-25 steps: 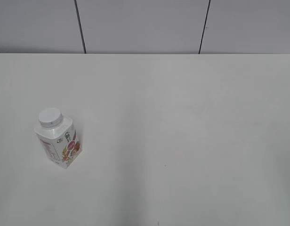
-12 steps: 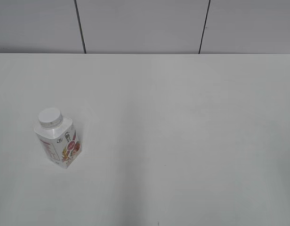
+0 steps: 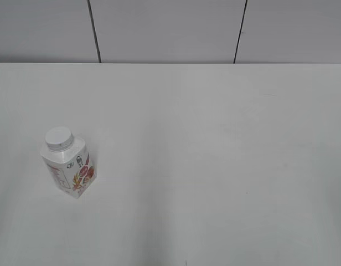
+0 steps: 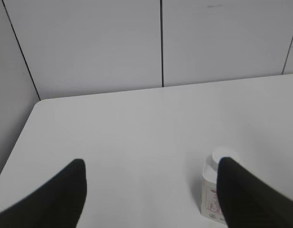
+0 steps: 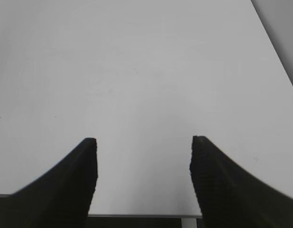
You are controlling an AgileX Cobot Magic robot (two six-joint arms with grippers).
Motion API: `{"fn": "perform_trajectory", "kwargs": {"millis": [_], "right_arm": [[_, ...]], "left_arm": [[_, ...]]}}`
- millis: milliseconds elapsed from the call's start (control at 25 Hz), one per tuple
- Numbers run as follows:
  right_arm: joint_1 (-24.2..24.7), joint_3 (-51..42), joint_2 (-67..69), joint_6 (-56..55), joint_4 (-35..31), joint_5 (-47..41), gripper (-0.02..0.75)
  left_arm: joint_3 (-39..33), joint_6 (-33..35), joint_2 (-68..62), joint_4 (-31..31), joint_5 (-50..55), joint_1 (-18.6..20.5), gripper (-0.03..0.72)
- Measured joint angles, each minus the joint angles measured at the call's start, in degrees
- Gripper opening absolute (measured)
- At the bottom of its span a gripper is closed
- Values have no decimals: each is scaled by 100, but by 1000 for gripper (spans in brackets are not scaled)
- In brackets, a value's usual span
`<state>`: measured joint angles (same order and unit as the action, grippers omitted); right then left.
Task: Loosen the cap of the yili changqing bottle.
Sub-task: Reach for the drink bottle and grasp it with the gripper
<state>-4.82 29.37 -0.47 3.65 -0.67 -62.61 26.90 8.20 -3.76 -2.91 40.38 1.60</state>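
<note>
Approach comes first, we judge: the yili changqing bottle (image 3: 69, 167) stands upright at the near left of the tabletop (image 3: 215, 138), its cap (image 3: 59, 138) on and untouched. Our left gripper (image 4: 151, 183) has its jaws spread wide, empty, with the bottle still well ahead of and below its right finger. Our right gripper (image 5: 144, 164) is likewise spread and empty, over bare tabletop well apart from the bottle. We should brace the body with one gripper and centre the other squarely on the ribbed rim before twisting.
</note>
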Motion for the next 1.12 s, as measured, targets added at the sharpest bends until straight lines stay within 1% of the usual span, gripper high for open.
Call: {"fn": "perform_trajectory", "kwargs": {"millis": [160,440,640,960,1120], "right_arm": [[0,0,0,4,0,0,491],[0,0,0,4,0,0,491],[0,0,0,4,0,0,491],[0,0,0,4,0,0,491],[0,0,0,4,0,0,491]], "left_arm": [[-497,0,-412,-16,-993,0,524],[-1028,2,-1354,-39,-2941,0,523],[-1124,2,-2020,-52,-3608,0,520],[-1124,2,-2618,-129,-4851,0,515],[-1124,2,-3389,-172,-5212,0,504]]}}
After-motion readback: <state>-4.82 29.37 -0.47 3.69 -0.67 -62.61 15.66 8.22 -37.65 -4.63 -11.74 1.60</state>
